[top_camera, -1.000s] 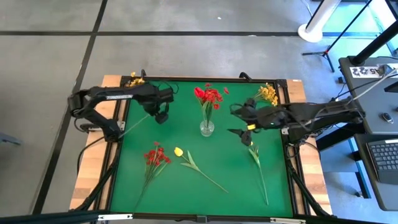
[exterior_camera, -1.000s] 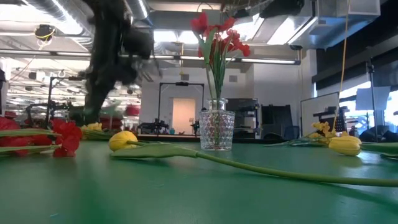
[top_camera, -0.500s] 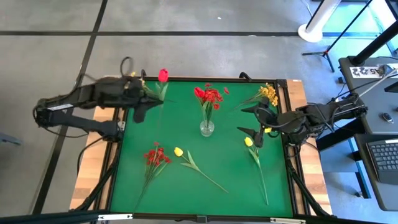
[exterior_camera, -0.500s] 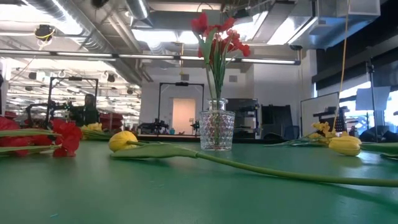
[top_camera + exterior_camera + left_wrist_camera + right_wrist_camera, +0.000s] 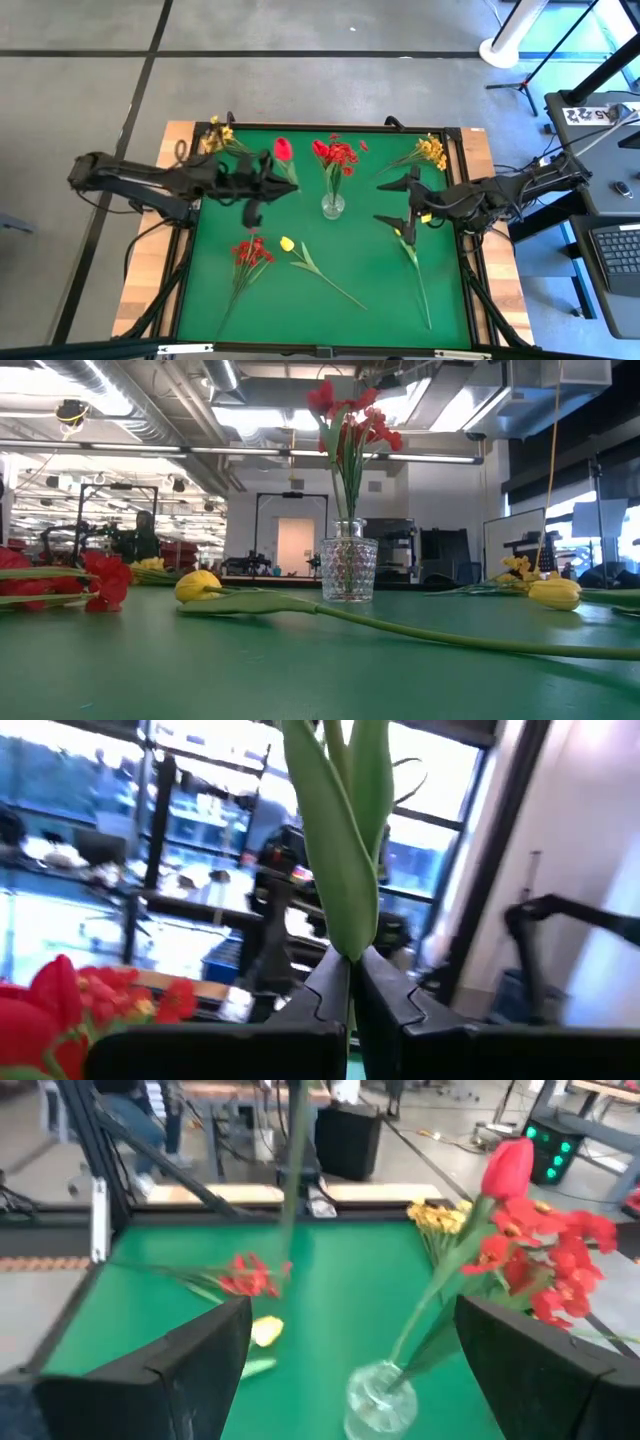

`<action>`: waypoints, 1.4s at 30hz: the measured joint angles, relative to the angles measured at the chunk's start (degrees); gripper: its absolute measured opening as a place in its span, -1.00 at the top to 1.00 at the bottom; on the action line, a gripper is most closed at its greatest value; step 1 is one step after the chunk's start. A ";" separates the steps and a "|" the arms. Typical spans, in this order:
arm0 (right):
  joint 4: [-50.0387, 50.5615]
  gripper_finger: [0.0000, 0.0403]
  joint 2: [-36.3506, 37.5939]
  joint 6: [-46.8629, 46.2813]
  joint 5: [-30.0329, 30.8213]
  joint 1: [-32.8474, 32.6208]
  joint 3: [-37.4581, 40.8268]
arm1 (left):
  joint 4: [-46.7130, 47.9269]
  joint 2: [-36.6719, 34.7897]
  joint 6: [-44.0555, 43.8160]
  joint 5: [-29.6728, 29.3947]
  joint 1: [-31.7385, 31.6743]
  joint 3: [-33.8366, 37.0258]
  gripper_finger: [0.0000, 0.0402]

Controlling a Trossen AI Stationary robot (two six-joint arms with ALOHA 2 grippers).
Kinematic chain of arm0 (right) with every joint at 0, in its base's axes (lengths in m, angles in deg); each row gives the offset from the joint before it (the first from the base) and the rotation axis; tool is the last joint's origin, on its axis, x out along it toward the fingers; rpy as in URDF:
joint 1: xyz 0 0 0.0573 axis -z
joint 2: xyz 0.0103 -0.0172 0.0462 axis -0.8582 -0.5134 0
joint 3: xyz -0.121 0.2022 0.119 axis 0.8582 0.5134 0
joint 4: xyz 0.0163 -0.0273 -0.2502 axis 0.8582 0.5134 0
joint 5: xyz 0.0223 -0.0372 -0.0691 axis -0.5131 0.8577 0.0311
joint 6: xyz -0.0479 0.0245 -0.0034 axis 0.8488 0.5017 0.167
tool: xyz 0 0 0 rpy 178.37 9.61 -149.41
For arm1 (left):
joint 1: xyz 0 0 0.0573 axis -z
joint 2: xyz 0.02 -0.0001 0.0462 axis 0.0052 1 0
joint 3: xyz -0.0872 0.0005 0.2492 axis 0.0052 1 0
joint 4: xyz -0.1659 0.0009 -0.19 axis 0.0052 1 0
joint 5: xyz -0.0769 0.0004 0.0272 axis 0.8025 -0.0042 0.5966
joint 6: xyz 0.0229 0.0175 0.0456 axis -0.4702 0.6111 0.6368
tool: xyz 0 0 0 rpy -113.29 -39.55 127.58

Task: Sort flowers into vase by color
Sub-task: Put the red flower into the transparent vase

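Observation:
My left gripper (image 5: 262, 186) is raised over the table's far-left part, left of the glass vase (image 5: 333, 206), and is shut on a red tulip (image 5: 283, 149). The vase stands mid-table with red flowers (image 5: 338, 153) stuck in it. My right gripper (image 5: 393, 203) hovers open to the right of the vase, above the head of a yellow tulip (image 5: 400, 229) lying on the mat. A second yellow tulip (image 5: 287, 243) and a red spray (image 5: 250, 249) lie on the near-left part. Yellow sprays lie at the far-left (image 5: 218, 131) and far-right (image 5: 431, 150) corners. My left gripper pinches the tulip's green stem (image 5: 350, 970) between its two shut fingers, where the long leaves (image 5: 345, 850) start. The tulip is lifted clear of the table and stands up out of the fingers, its red head above them.
The green mat (image 5: 380, 280) has a dark raised frame around it. The lying flowers' stems stretch toward the near edge (image 5: 335, 285). The vase (image 5: 381, 1392) and its red flowers (image 5: 545, 1255) sit between the two grippers. Beyond the table, the low view shows a workshop room.
My left gripper has lifted the red tulip off the far-left part of the table, swung up and toward the far-left corner, then come back toward the vase. The tulip, first lying with its stem on the mat, is now held clear and upright.

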 joint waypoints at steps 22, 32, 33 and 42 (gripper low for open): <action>-2.24 -0.72 -0.44 1.55 -1.88 -0.10 1.50 | -18.48 21.77 4.23 -3.84 -11.45 -0.06 1.00; -2.32 -0.72 -0.42 3.35 -1.84 -0.10 1.50 | -15.74 26.46 4.24 -3.89 -10.79 -0.07 0.98; -2.24 -0.72 -0.42 2.99 -1.86 -0.09 1.50 | -15.68 26.71 4.36 -3.89 -10.54 -0.07 0.95; -2.26 -0.72 -0.42 -0.26 -1.79 -0.11 1.50 | -8.84 27.03 4.38 -5.43 -6.40 -0.07 0.58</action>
